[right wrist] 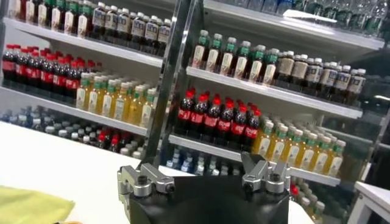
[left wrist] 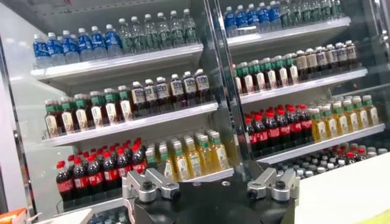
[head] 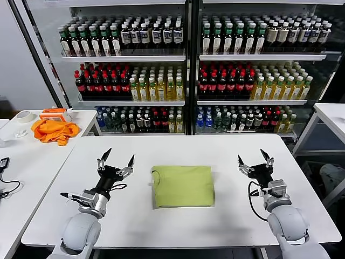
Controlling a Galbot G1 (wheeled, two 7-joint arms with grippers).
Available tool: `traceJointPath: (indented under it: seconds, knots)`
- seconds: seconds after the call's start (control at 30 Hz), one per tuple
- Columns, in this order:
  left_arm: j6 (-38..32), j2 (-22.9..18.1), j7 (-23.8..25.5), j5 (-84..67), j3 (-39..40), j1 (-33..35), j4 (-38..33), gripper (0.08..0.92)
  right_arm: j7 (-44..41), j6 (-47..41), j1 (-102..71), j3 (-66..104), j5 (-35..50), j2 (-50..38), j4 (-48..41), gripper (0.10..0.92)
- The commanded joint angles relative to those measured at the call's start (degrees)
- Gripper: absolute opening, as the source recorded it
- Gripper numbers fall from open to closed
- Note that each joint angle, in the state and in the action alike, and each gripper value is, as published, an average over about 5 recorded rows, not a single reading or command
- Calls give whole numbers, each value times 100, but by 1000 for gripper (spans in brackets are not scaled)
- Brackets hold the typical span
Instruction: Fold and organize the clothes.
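The lime yellow-green T-shirt [head: 182, 185] lies folded into a neat rectangle at the middle of the white table [head: 178, 145], print side hidden. My left gripper [head: 117, 156] is open and empty, raised to the left of the shirt. My right gripper [head: 255, 158] is open and empty, raised to the right of it. A corner of the shirt shows in the right wrist view [right wrist: 27, 206]. Both wrist views look toward the drink shelves.
A bright orange garment [head: 54, 130] and a roll of tape [head: 24, 116] lie on a side table at the left. Shelves of bottles [head: 183, 70] stand behind the table. Another white table [head: 331, 116] stands at the right.
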Motion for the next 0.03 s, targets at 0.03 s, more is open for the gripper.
traceJointPath:
  seconds: [0.03]
  knots:
    - [-68,-6,-37,11,41,-81,42,822,117,158,-90,-67,-320,59,-111,823]
